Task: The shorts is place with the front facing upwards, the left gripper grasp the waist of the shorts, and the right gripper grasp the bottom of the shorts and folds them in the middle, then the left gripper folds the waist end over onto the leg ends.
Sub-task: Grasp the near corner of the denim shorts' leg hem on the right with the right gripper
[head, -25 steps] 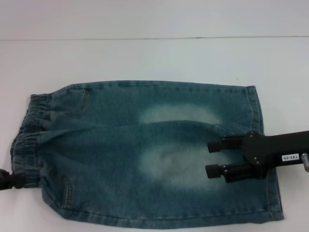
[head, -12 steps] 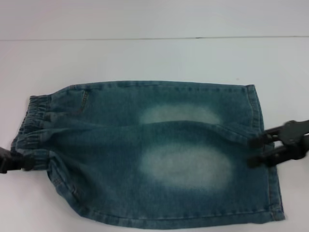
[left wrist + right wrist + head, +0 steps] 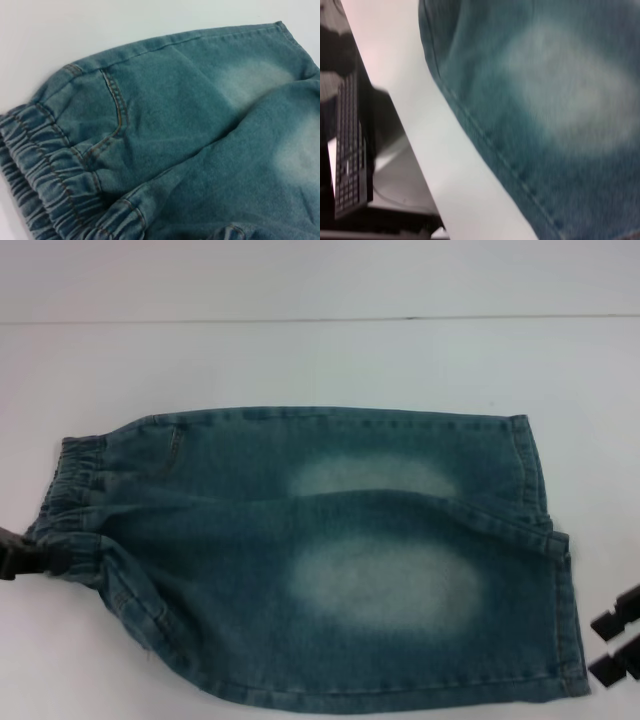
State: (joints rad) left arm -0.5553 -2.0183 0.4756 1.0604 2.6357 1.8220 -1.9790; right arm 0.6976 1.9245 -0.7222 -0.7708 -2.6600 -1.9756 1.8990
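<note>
The blue denim shorts [image 3: 330, 560] lie flat on the white table [image 3: 300, 360], with both legs side by side. The elastic waist [image 3: 70, 510] is at the left and the leg hems [image 3: 545, 540] at the right. My left gripper [image 3: 18, 560] sits at the left edge, shut on the near corner of the waist, where the cloth bunches toward it. The left wrist view shows the gathered waistband [image 3: 45, 170] and a pocket seam [image 3: 117, 107] up close. My right gripper [image 3: 612, 645] is off the cloth at the near right, open and holding nothing.
The right wrist view shows the table's edge [image 3: 420, 165] beside the shorts' stitched hem [image 3: 485, 135], with a dark keyboard [image 3: 350, 150] on a lower surface beyond it. Bare white table surrounds the shorts on the far side.
My right gripper has drawn back off the shorts to the near right. The left gripper has shifted away from me with the waist corner, slanting the near left edge of the cloth.
</note>
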